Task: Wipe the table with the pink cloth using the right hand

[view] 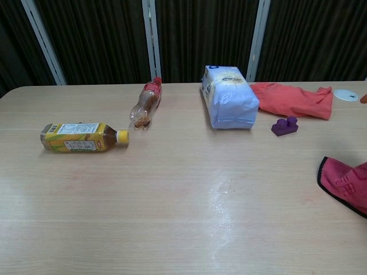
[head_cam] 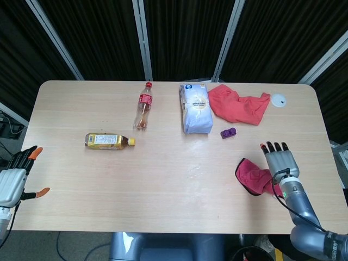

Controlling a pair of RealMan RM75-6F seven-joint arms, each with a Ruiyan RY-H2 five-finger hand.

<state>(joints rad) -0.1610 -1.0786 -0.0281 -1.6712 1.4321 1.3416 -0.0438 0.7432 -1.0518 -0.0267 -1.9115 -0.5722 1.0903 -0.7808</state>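
Observation:
The pink cloth lies bunched on the table near its right front edge; the chest view shows the cloth at the far right, its right side lifted. My right hand stands just right of it with fingers stretched upward, and the cloth's raised right edge runs in under the palm, with the open hand hovering over it. In the chest view only an orange fingertip of that hand shows. My left hand hangs off the table's left front corner, fingers apart and holding nothing.
A yellow tea bottle and a cola bottle lie left of centre. A white-blue bag, a red cloth, a purple block and a white disc sit at the back right.

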